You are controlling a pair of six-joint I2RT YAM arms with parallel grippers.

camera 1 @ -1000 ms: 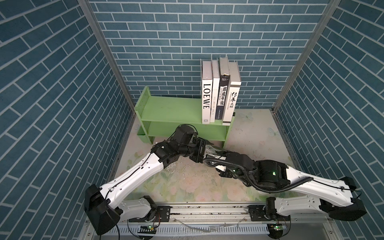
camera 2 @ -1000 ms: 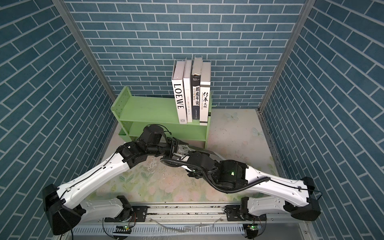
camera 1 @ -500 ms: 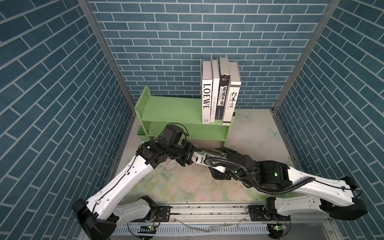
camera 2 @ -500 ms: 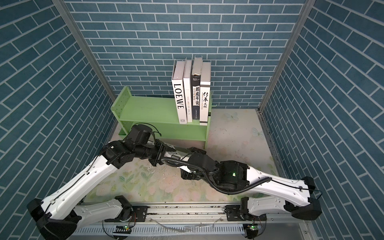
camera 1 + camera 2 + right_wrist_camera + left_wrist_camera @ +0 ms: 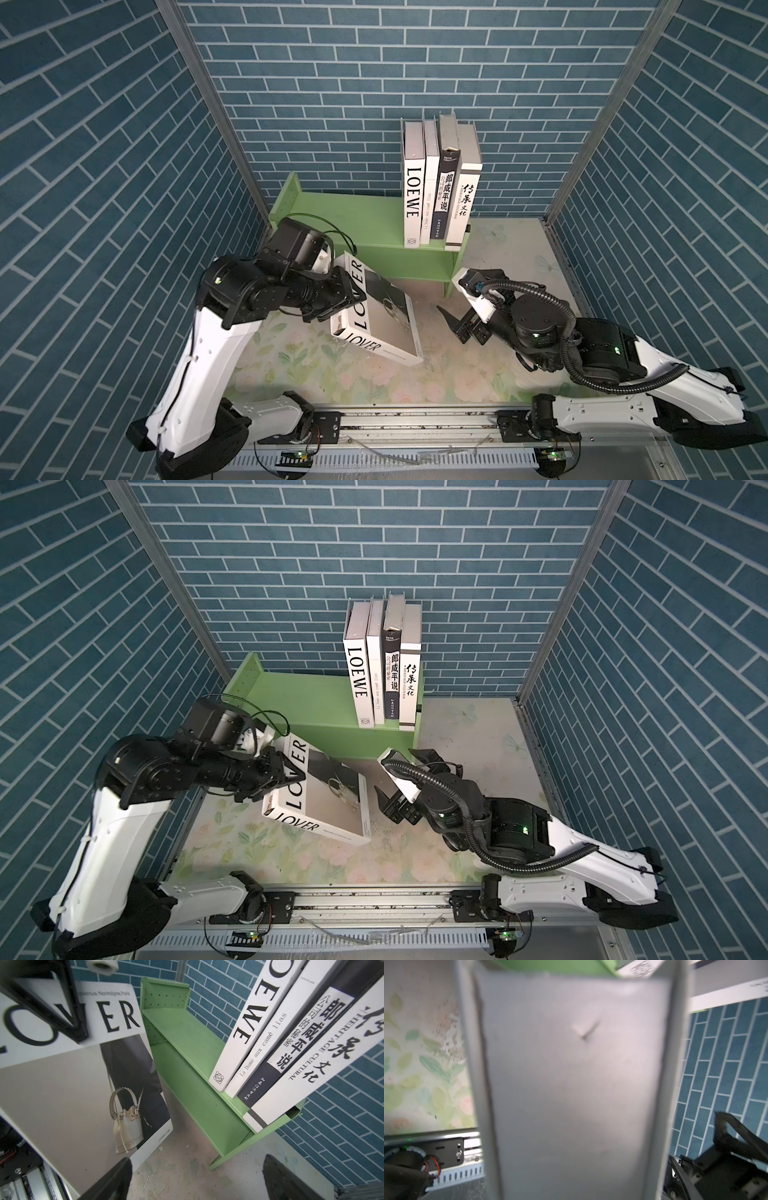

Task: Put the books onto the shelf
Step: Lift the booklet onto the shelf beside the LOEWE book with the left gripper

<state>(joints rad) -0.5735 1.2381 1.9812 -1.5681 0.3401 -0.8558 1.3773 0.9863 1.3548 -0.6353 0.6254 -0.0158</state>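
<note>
STEP: I am gripping the LOVER book (image 5: 386,316), tilted, in the left pincer (image 5: 343,291) | right pincer (image 5: 197,1159) gaping, empty | NEXT: I am judging it needs standing upright on the shelf (image 5: 353,216) beside the LOEWE book (image 5: 413,187).

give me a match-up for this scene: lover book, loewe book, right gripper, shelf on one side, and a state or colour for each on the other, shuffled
1. LOVER book
2. LOEWE book
3. right gripper
4. shelf

a. green
b. upright on the shelf
c. open, holding nothing
d. tilted, held by the left gripper

Pairs: 1-d, 2-b, 3-c, 4-a
</note>
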